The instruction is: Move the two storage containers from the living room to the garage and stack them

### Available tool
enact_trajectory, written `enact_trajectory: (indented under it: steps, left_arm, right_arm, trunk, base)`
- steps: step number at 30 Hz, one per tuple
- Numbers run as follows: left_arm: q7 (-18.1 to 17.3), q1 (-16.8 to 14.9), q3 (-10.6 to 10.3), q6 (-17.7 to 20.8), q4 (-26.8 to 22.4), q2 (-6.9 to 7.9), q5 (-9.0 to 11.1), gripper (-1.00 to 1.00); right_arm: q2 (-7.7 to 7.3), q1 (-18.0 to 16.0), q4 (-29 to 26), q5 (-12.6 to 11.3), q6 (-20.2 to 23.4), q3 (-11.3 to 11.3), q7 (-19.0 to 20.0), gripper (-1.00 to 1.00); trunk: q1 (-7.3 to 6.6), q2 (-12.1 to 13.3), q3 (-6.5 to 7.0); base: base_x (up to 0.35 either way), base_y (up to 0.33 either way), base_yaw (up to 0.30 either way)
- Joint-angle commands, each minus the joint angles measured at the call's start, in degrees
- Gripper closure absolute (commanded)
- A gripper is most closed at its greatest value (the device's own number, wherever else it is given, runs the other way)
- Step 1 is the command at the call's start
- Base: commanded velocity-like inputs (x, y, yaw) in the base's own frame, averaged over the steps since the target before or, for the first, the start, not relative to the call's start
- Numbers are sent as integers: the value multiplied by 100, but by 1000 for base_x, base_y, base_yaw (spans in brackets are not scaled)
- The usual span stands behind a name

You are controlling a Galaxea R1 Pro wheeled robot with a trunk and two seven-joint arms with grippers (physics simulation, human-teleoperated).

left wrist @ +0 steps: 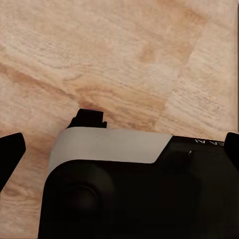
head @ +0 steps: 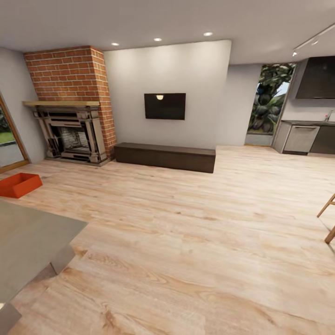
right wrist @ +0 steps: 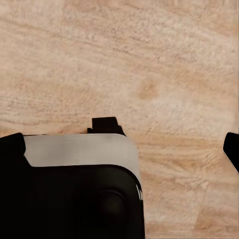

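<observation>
One orange-red storage container [head: 18, 184] sits on the living room's light wood-plank floor [head: 195, 223] at the far left, in front of the brick fireplace [head: 74, 125]. It is well away from me. In the left wrist view my left gripper [left wrist: 119, 149] hangs over the planks with its dark fingertips [left wrist: 10, 157] spread wide, nothing held. My right gripper [right wrist: 122, 147] in the right wrist view is likewise open above the floor, one fingertip [right wrist: 232, 149] at the frame's edge. My black and white base lies under both. The garage is out of view.
A grey table [head: 28, 237] juts in at the front left. A low dark console [head: 165, 157] stands under the wall TV [head: 164, 106]. Kitchen units [head: 304, 138] are at the far right, wooden chair legs [head: 328, 218] at the right edge, a glass door [head: 7, 139] at the left.
</observation>
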Motion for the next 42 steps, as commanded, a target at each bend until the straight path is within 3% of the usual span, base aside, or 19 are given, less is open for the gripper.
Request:
enact_trajectory:
  steps: [1, 42]
  left_arm:
    - [7, -4, 27, -23, 6, -2, 31, -100]
    - [8, -4, 26, -25, 6, -2, 31, -100]
  right_arm:
    - [8, -6, 17, -64, -31, 48, -4, -100]
    - [14, -6, 17, -97, -32, 46, 0, -100]
  trunk:
    - [3, -2, -6]
    - [3, -2, -6]
  base:
    - [324, 0, 0]
    - [324, 0, 0]
